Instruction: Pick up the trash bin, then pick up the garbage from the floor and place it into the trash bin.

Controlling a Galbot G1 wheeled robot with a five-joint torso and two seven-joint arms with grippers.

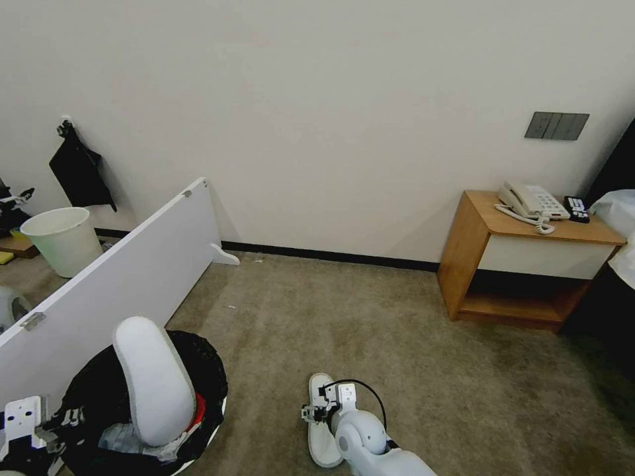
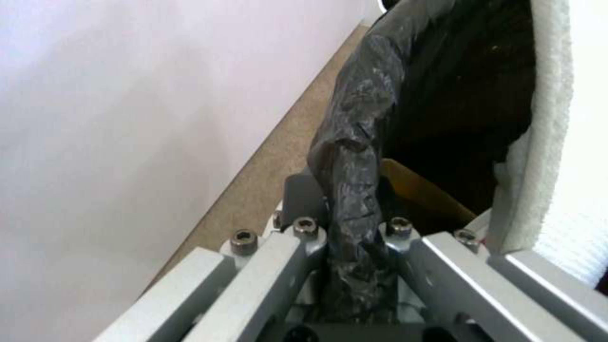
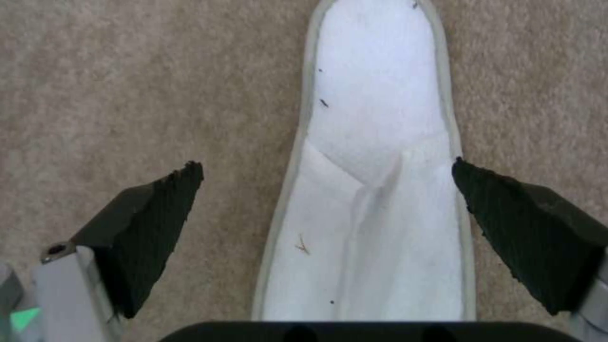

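From the head camera I see the trash bin [image 1: 205,370] at the lower left of the frame, its crinkly black bag spilling over the rim. One white slipper [image 1: 153,380] stands up out of it, heel end high, with something red and some pale crumpled litter beside it down in the bag. My left gripper [image 1: 26,423] sits at the bottom left corner, at the bin's near edge. In the left wrist view its metal fingers [image 2: 279,256] are drawn together on a bunched fold of the black bag [image 2: 355,190] at the rim, so I have the bin held by its lined edge; the slipper's white terry edge [image 2: 545,142] runs along the right side of that frame.

The second slipper [image 1: 319,423] lies flat on the carpet [image 1: 397,330] at the bottom centre of the head view, and my right gripper [image 1: 317,410] is directly over it. In the right wrist view the slipper [image 3: 374,190] runs up the middle of the frame, and the two black ribbed pads [image 3: 158,213] stand wide apart, one off to each side of it, gripping nothing. I cannot tell whether the pads touch the carpet.

A pale bare bucket [image 1: 63,239] stands at the left edge behind a white panel [image 1: 132,271], and a wooden bedside table [image 1: 522,258] with a telephone [image 1: 532,201] is at the right.
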